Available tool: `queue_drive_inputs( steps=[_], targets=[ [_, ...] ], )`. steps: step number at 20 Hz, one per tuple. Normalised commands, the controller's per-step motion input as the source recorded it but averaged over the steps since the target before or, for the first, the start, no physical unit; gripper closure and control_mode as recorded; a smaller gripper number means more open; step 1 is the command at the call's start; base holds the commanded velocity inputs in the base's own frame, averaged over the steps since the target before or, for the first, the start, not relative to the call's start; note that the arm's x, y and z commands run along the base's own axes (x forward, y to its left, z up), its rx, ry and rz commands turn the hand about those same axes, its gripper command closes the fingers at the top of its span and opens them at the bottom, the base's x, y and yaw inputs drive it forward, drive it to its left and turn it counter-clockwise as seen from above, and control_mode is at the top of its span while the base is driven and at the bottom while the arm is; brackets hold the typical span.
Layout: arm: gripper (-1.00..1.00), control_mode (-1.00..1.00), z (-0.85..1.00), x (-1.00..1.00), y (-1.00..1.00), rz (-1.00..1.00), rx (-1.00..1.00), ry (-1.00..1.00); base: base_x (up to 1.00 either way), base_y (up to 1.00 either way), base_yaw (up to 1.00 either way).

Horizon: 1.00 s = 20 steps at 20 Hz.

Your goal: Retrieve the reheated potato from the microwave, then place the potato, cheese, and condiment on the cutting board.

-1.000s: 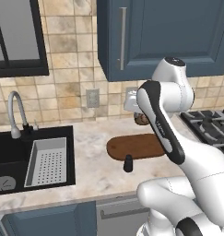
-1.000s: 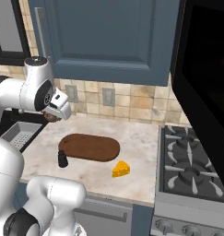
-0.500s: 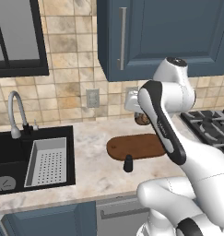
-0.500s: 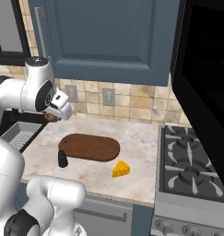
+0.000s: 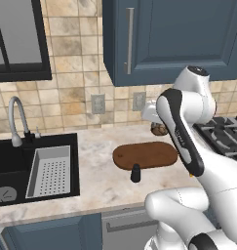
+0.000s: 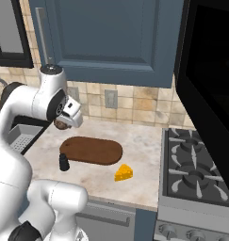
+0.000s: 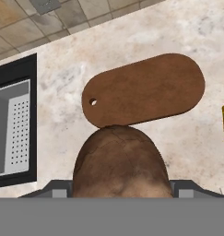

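Note:
My gripper is shut on the brown mottled potato and holds it in the air above the counter, in front of the left part of the cutting board. The potato hangs high up, on the board's near side. The board is bare. A black condiment bottle stands on the counter at the board's near edge; it appears again as the condiment by the board's left end. The yellow cheese wedge lies on the counter to the right of the board. The microwave looms dark at the right.
A black sink with a grey strainer basket and a faucet lies to the left. The gas stove is to the right. Blue cabinets hang overhead above the tiled wall.
The gripper with the potato has sunk slightly toward the board; the board, bottle and cheese have not moved.

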Motion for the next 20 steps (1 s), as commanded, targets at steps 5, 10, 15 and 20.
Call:
queue_drive_inputs(
  steps=[5,10,15,20],
  targets=[
    [1.0,-1.0,-0.2,0.07,-0.48,0.0,0.03,0.0,0.0,0.0,0.0],
    [1.0,-1.0,-0.25,0.01,-0.35,0.01,0.0,0.02,0.0,0.0,0.0],
    [1.0,-1.0,-0.22,0.01,-0.19,0.0,-0.01,0.13,0.0,0.0,0.0],
    [1.0,-1.0,-0.27,0.12,-0.27,0.02,0.0,0.01,0.0,0.0,0.0]
  ],
)
